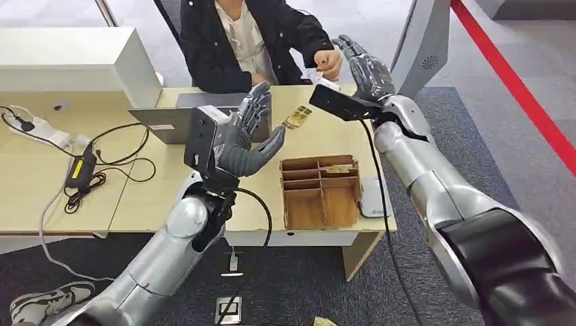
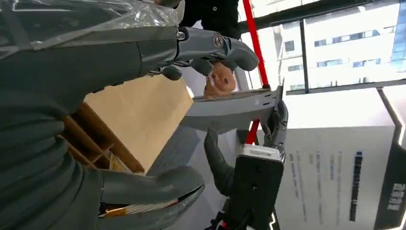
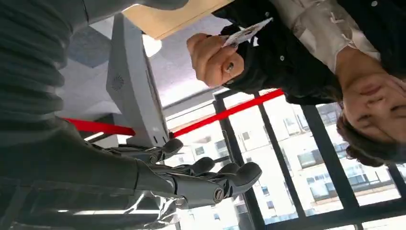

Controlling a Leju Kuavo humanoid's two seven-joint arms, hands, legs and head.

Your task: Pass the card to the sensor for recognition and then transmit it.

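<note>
Your right hand [image 1: 367,68] is up high at about 1 o'clock, with its fingers spread apart and nothing in it. Just beside it, at 12 o'clock, the person's hand [image 1: 331,63] holds the card [image 3: 246,32] between its fingers. Your left hand [image 1: 246,139] is near the middle, wide open and holding nothing too. Past it, at about 5 o'clock, a wooden box [image 1: 320,191] with little compartments sits on the table [image 1: 156,197]. A laptop [image 1: 178,115] lies at 11 o'clock.
</note>
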